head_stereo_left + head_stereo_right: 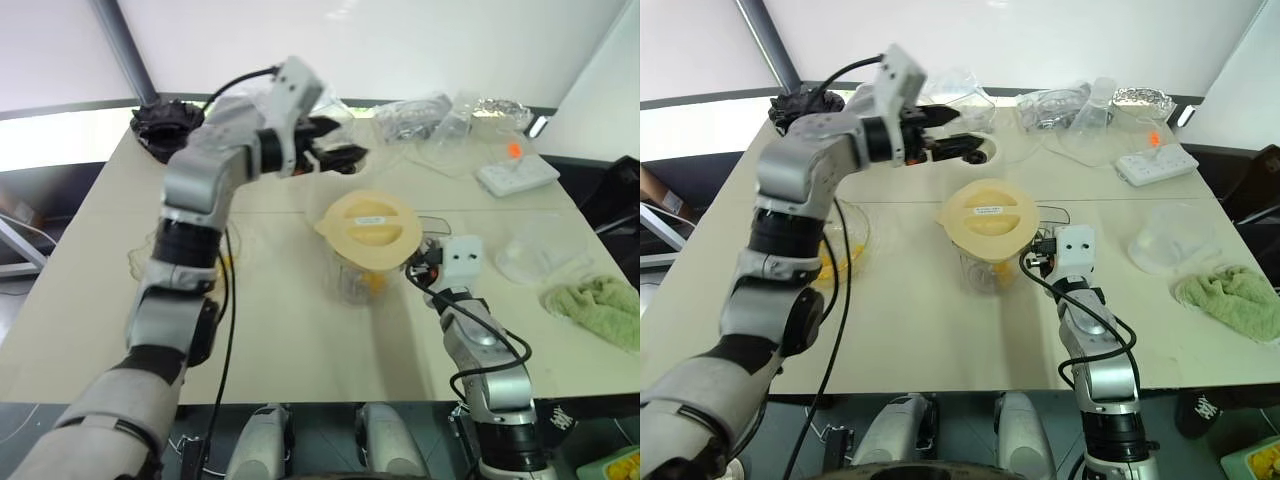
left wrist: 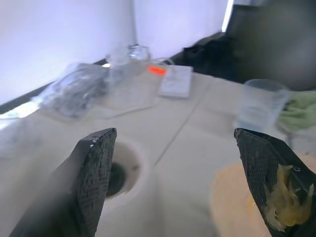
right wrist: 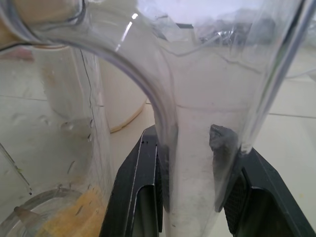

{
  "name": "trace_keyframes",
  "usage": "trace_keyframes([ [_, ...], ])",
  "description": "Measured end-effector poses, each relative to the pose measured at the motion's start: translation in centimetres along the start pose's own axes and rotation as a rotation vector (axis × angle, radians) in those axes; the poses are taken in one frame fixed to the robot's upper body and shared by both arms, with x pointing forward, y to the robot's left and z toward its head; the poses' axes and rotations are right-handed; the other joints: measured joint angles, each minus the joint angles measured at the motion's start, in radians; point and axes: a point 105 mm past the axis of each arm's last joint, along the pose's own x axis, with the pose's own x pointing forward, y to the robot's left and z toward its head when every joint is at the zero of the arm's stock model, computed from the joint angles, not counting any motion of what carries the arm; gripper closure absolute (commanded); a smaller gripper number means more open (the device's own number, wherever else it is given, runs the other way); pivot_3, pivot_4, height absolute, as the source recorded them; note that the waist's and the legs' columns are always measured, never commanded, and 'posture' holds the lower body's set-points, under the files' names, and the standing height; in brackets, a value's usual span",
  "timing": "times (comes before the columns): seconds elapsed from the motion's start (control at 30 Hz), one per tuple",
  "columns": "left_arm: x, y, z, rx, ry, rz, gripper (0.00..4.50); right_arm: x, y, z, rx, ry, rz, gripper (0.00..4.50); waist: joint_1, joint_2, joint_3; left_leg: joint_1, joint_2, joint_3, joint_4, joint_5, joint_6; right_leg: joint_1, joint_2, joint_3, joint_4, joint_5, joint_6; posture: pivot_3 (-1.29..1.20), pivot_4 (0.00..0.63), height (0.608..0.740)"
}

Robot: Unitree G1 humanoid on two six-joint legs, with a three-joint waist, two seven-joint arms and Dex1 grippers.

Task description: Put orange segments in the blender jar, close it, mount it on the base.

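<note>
The blender jar (image 1: 352, 278) is held up over mid-table, a flat cream lid (image 1: 368, 228) lying on its mouth. Orange segments (image 3: 64, 217) rest at its bottom near the blades. My right gripper (image 1: 418, 268) is shut on the jar's clear handle (image 3: 192, 98), one finger on each side. Raised beyond the jar, my left gripper (image 1: 965, 130) is open and holds nothing, though a bit of orange pulp (image 2: 284, 202) sticks to one finger. It hovers just above the cream-white base (image 2: 123, 173), whose dark socket faces up.
A shallow glass bowl (image 1: 852, 238) with orange pieces sits under my left arm. Back right lie a white power strip (image 1: 517, 176), crumpled clear bags (image 1: 415, 115) and foil. A clear cup (image 1: 1165, 240) and a green cloth (image 1: 600, 305) lie to the right.
</note>
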Motion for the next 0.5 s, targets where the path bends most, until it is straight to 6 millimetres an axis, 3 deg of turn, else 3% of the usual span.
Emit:
trace_keyframes([
  [0.07, -2.1, 2.4, -2.4, -0.017, -0.003, 0.146, 0.51, 0.2, -0.9, 0.4, -0.013, 0.004, -0.015, 3.59, 0.004, -0.003, 0.003, -0.001, 0.0, 0.0, 0.0, 0.0, 0.0, -0.001, 0.0, 0.0, 0.001, 0.0, 0.0, 0.0, 0.15, 0.74],
  [0.13, -3.9, 5.0, -2.9, 0.003, -0.013, 0.279, 0.51, 0.3, -1.3, 0.8, -0.022, 0.003, -0.013, 3.59, 0.012, -0.009, 0.007, -0.002, 0.0, -0.003, 0.0, 0.001, -0.001, -0.002, 0.0, -0.003, 0.002, 0.0, 0.0, 0.0, 0.15, 0.74],
  [0.3, -7.5, 9.2, 0.8, 0.205, -0.077, 0.429, 0.51, 0.5, -1.2, 1.1, -0.039, 0.013, 0.026, 3.59, 0.008, -0.009, 0.007, -0.002, -0.003, -0.001, 0.0, 0.001, -0.001, -0.002, -0.003, -0.003, 0.001, 0.0, 0.0, 0.0, 0.15, 0.74],
  [0.4, -8.4, 8.1, 0.6, 0.155, -0.074, 0.36, 0.51, 0.7, -1.1, 1.4, -0.047, 0.015, 0.049, 3.59, 0.003, -0.008, 0.007, -0.002, -0.003, 0.001, -0.001, 0.001, -0.001, -0.001, -0.005, -0.003, 0.001, 0.0, 0.0, 0.0, 0.15, 0.74],
  [0.5, -8.6, 4.3, -2.8, 0.024, -0.012, 0.218, 0.51, 1.1, -0.9, 2.0, -0.039, 0.015, 0.065, 3.59, 0.0, -0.008, 0.008, -0.002, -0.003, 0.001, -0.002, 0.001, -0.002, -0.003, -0.005, -0.003, 0.002, 0.0, 0.0, 0.0, 0.15, 0.74],
])
